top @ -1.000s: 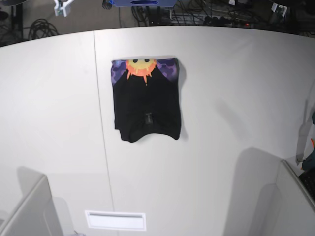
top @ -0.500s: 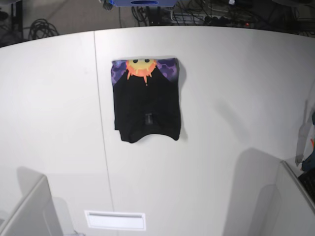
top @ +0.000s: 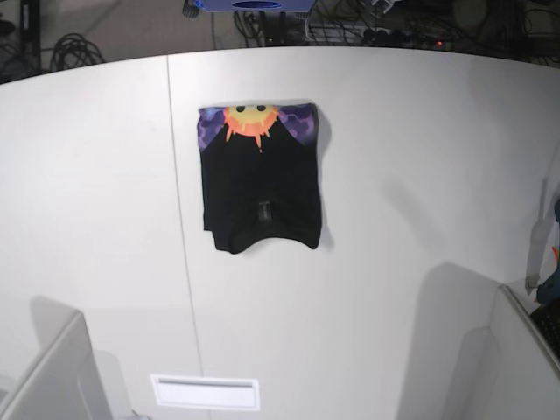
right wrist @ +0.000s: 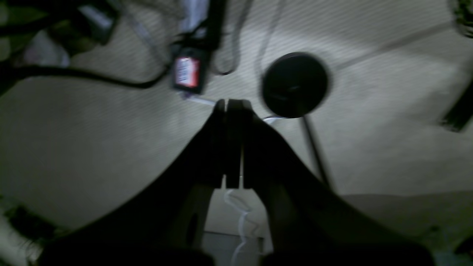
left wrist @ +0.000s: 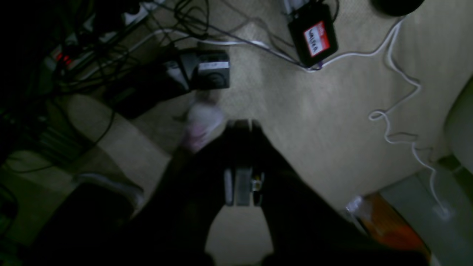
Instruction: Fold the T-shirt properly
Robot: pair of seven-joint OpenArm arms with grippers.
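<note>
We find T-shirt folded compact on table; fold prob. complete. L gripper & R gripper closed, empty, off cloth. Next: we'd leave as is.

Matt black cloth T-shirt; smooth, pale table, perhaps plastic, faintly glossy.

White cable and black box on grey floor.
</note>
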